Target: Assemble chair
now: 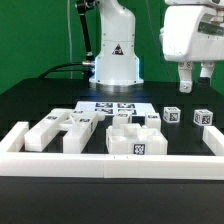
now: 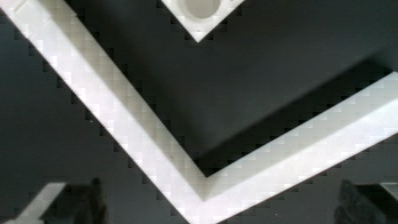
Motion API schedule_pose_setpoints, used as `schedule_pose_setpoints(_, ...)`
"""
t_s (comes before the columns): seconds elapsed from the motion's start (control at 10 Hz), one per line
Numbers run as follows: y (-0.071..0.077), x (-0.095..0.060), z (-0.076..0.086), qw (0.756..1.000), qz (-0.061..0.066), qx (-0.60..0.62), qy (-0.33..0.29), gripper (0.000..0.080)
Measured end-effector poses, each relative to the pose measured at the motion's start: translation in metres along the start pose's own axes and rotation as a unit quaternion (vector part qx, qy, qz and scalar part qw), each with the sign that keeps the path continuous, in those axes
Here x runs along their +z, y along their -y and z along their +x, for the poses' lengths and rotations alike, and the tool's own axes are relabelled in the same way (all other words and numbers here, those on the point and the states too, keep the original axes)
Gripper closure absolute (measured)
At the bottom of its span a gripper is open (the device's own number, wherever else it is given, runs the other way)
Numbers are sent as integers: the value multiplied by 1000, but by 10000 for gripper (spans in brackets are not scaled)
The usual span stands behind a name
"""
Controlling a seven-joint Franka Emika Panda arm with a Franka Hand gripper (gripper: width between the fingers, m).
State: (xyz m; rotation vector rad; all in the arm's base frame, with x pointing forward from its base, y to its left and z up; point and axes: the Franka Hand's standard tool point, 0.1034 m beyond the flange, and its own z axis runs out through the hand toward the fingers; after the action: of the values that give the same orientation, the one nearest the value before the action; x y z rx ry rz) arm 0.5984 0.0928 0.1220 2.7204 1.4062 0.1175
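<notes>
Exterior view shows loose chair parts (image 1: 135, 140) and the pincer (image 1: 193, 86) open, empty; wrist view shows a white rail corner (image 2: 164, 160).

A robotics lab, shown by arm (image 1: 116, 55), marker board (image 1: 113, 106) and green backdrop (image 1: 30, 35).

From here the exterior view is bright, evenly lit from above; the white chair parts (image 1: 48, 132) nearly blow out against the black table (image 1: 30, 105), with faint shadows. Both feeds look coarse. My wrist view is soft, with the edges of the rail (image 2: 116, 105) blurred.
</notes>
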Motion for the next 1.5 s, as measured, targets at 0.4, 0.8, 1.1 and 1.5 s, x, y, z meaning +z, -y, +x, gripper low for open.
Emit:
schedule_pose_setpoints(0.4, -1, 0, 1, 1000, -5, 0, -1, 150)
schedule_pose_setpoints(0.8, -2, 4, -10, 999, -1, 45, 4, 150)
schedule_pose_setpoints(1.1, 3, 11, -15, 989, 14, 149, 9, 150)
schedule_pose_setpoints(1.5, 8, 11, -11, 954, 26, 299, 6, 150)
